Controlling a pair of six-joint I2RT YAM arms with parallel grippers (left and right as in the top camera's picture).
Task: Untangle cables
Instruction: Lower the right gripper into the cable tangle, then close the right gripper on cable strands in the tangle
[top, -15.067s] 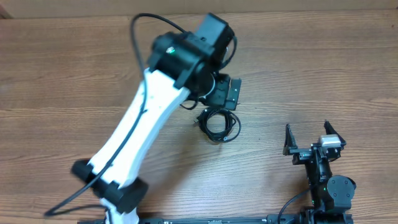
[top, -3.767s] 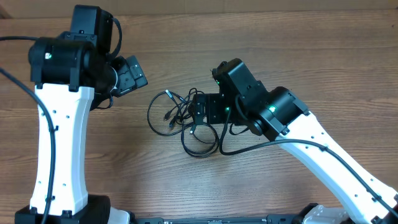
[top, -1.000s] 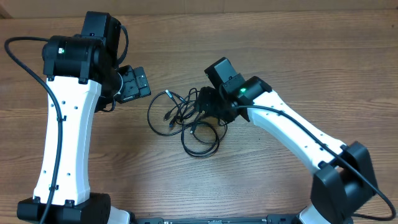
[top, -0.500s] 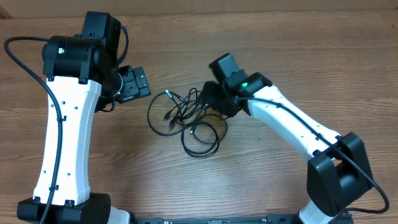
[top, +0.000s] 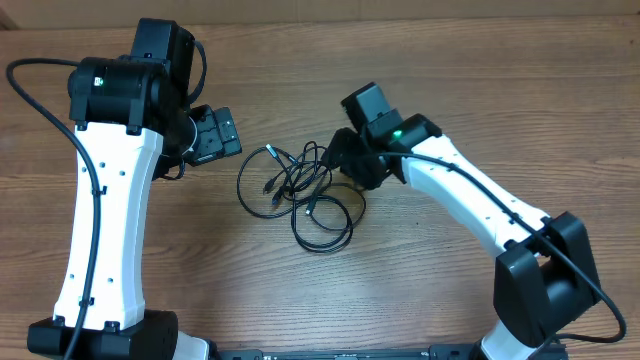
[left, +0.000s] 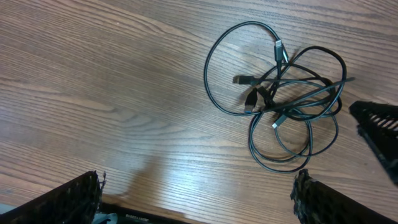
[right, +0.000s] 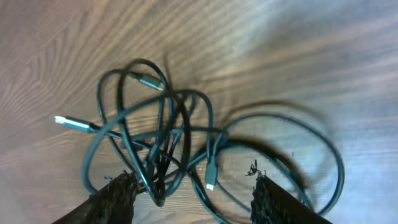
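With the cables (top: 300, 190) lying tangled mid-table (top: 480, 100), the right gripper (right: 191, 182) is poised over their right edge, jaws apart and empty, and should next lower onto one strand, while the left gripper (left: 198, 180) waits wide open.

We count two robot arms, the left arm (top: 105, 230) and the right arm (top: 470, 205). Each carries one gripper, so there are two: the left gripper (top: 214, 137) and the right gripper (top: 345, 162). We see one table (top: 500, 90) and one tangle of cables (top: 300, 190). We cannot tell how many cords it holds. We count at least four plug ends (left: 278, 47).
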